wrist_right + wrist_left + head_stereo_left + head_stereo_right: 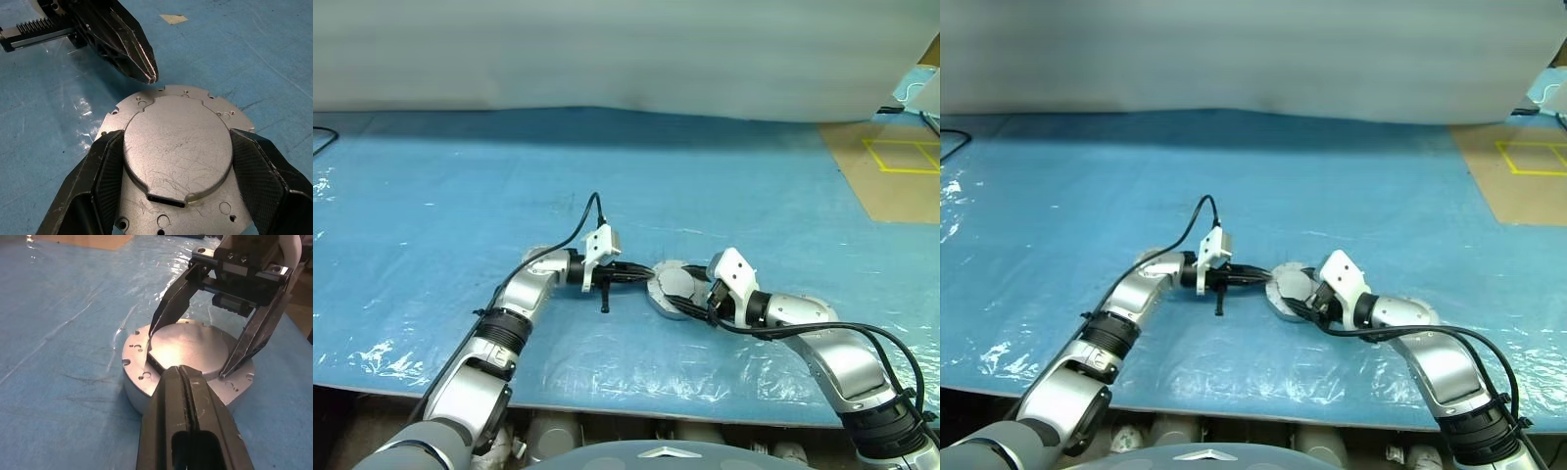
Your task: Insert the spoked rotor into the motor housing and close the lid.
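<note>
A round silver motor housing [168, 93] with a holed flange lies on the blue sheet, also in the left eye view [658, 302]. The lid [178, 122], a raised silver-grey plate with a slot at one edge, sits flat on top of it. My right gripper [176, 142] is shut on the lid, one black finger pressed against each side. My left gripper [181, 369] is shut and empty, with its tips at the housing's rim opposite the right gripper [693, 297]. The spoked rotor is hidden.
The blue plastic sheet [460, 196] covers the table, with crinkled clear film at its left side and near edge. At the far right lies brown board with a yellow tape square [901, 155]. A pale wall [607, 49] runs along the back.
</note>
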`<action>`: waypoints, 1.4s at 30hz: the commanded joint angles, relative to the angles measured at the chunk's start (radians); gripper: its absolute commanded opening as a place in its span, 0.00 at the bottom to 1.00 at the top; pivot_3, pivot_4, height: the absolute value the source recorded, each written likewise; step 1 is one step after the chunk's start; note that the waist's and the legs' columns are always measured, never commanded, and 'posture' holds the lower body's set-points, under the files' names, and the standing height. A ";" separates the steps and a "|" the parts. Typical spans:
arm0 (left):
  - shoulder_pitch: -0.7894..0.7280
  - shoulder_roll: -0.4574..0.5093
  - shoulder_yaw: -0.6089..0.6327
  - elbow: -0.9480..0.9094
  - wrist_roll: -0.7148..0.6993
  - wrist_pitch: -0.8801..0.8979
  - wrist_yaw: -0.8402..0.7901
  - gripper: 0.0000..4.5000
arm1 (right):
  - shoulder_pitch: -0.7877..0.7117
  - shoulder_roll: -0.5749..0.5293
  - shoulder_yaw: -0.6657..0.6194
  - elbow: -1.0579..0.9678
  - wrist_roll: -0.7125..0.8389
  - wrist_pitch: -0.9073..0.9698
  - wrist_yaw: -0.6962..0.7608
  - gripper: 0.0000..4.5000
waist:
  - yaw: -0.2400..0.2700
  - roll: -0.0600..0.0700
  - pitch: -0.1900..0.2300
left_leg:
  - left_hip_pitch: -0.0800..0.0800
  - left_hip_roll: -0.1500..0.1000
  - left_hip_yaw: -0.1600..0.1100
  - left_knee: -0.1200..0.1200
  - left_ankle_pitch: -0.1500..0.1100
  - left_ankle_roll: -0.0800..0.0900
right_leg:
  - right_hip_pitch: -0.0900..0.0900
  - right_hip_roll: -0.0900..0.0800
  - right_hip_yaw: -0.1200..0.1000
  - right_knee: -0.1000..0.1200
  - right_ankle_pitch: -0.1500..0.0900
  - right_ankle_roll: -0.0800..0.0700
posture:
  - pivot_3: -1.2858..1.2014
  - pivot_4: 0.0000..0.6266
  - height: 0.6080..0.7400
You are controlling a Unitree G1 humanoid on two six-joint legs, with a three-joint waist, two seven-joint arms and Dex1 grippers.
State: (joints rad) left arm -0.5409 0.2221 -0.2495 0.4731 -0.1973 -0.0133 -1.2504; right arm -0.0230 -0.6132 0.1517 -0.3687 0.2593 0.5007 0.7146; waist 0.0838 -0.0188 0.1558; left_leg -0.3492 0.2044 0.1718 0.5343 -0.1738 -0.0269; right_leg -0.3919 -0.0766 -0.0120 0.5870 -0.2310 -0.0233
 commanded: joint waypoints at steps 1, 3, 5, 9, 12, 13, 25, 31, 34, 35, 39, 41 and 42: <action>0.006 0.005 -0.023 -0.032 0.022 -0.011 0.003 0.00 | 0.043 -0.018 0.022 0.084 -0.054 0.058 -0.032 0.66 | 0.000 0.000 0.000 | 0.000 0.000 0.000 0.000 0.000 0.000 | 0.000 0.000 0.000 0.000 0.000 0.000 | 0.52 0.24 1.00; 0.007 0.017 -0.048 -0.013 0.059 -0.027 0.008 0.00 | 0.041 -0.018 0.024 0.087 -0.056 0.055 -0.033 0.66 | 0.000 0.000 0.000 | 0.000 0.000 -0.001 -0.001 0.000 0.000 | 0.000 0.000 0.000 -0.001 0.000 0.000 | 0.52 0.24 1.00; 0.004 0.027 -0.070 0.007 0.095 -0.039 0.017 0.00 | 0.041 -0.019 0.024 0.087 -0.056 0.055 -0.031 0.66 | 0.000 0.000 0.000 | 0.000 0.000 -0.001 -0.001 0.000 0.000 | 0.000 0.000 0.000 -0.002 0.000 0.000 | 0.52 0.24 1.00; -0.009 0.020 -0.085 0.037 0.112 -0.049 0.021 0.00 | 0.040 -0.016 0.022 0.090 -0.046 0.065 -0.026 0.66 | 0.001 0.000 0.000 | 0.001 0.000 -0.001 -0.002 0.000 0.000 | 0.001 0.000 0.000 -0.004 0.000 0.000 | 0.52 0.24 1.00; -0.025 0.014 -0.085 0.050 0.108 -0.049 0.014 0.00 | 0.042 -0.017 0.025 0.089 -0.050 0.050 -0.023 0.66 | 0.003 0.000 -0.001 | 0.001 0.000 -0.001 -0.003 0.000 0.000 | 0.002 0.000 0.000 -0.005 0.000 0.000 | 0.52 0.24 1.00; -0.033 0.012 -0.084 0.058 0.108 -0.050 0.016 0.00 | 0.045 -0.018 0.029 0.089 -0.058 0.033 -0.022 0.66 | 0.003 0.000 -0.001 | 0.001 0.000 -0.001 -0.003 0.000 0.000 | 0.002 0.000 0.000 -0.006 0.000 0.000 | 0.52 0.24 1.00; -0.094 0.001 -0.071 0.130 0.107 -0.056 0.018 0.00 | 0.019 0.077 -0.073 0.004 0.026 0.014 -0.085 0.99 | 0.011 0.001 -0.001 | -0.002 -0.001 0.002 -0.007 0.000 -0.001 | -0.001 0.000 -0.001 -0.006 0.003 -0.004 | 0.52 0.24 1.00; -0.125 -0.009 -0.065 0.178 0.113 -0.071 0.017 0.00 | 0.002 0.113 -0.152 -0.076 0.127 0.052 -0.090 0.99 | 0.014 0.003 0.000 | -0.012 -0.002 0.003 -0.006 0.001 -0.005 | -0.010 0.000 -0.002 -0.004 0.005 -0.007 | 0.52 0.24 1.00; -0.137 -0.009 -0.061 0.197 0.114 -0.079 0.014 0.00 | -0.006 0.123 -0.174 -0.101 0.145 0.057 -0.111 0.99 | 0.015 0.003 0.000 | -0.016 -0.002 0.003 -0.006 0.002 -0.005 | -0.012 0.000 -0.004 -0.004 0.005 -0.007 | 0.52 0.24 1.00; -0.139 -0.009 -0.059 0.201 0.114 -0.082 0.013 0.00 | -0.007 0.127 -0.179 -0.105 0.147 0.054 -0.117 0.99 | 0.014 0.003 0.000 | -0.017 -0.002 0.003 -0.006 0.002 -0.005 | -0.013 0.000 -0.004 -0.004 0.005 -0.007 | 0.52 0.24 1.00; -0.145 -0.006 -0.054 0.213 0.116 -0.090 0.004 0.00 | -0.005 0.151 -0.213 -0.119 0.177 0.067 -0.149 0.99 | 0.014 0.004 0.001 | -0.018 -0.001 0.003 -0.006 0.002 -0.006 | -0.013 0.000 -0.007 -0.003 0.005 -0.007 | 0.52 0.24 1.00; -0.146 -0.005 -0.052 0.213 0.117 -0.092 0.000 0.00 | 0.004 0.156 -0.248 -0.117 0.215 0.101 -0.158 0.99 | 0.013 0.004 0.001 | -0.018 -0.001 0.003 -0.005 0.002 -0.006 | -0.013 0.000 -0.007 -0.003 0.005 -0.007 | 0.52 0.24 1.00; -0.146 -0.004 -0.050 0.214 0.118 -0.093 -0.002 0.00 | 0.010 0.157 -0.277 -0.108 0.247 0.139 -0.169 0.99 | 0.013 0.005 0.001 | -0.019 -0.001 0.003 -0.005 0.002 -0.006 | -0.013 0.000 -0.007 -0.003 0.005 -0.007 | 0.52 0.24 1.00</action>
State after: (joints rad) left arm -0.6840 0.2145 -0.2990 0.6996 -0.0826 -0.0971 -1.2432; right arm -0.0198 -0.4577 -0.0628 -0.4492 0.4533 0.6043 0.5607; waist 0.0973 -0.0136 0.1572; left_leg -0.3684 0.2036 0.1744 0.5294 -0.1718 -0.0326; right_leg -0.4053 -0.0765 -0.0188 0.5835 -0.2258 -0.0306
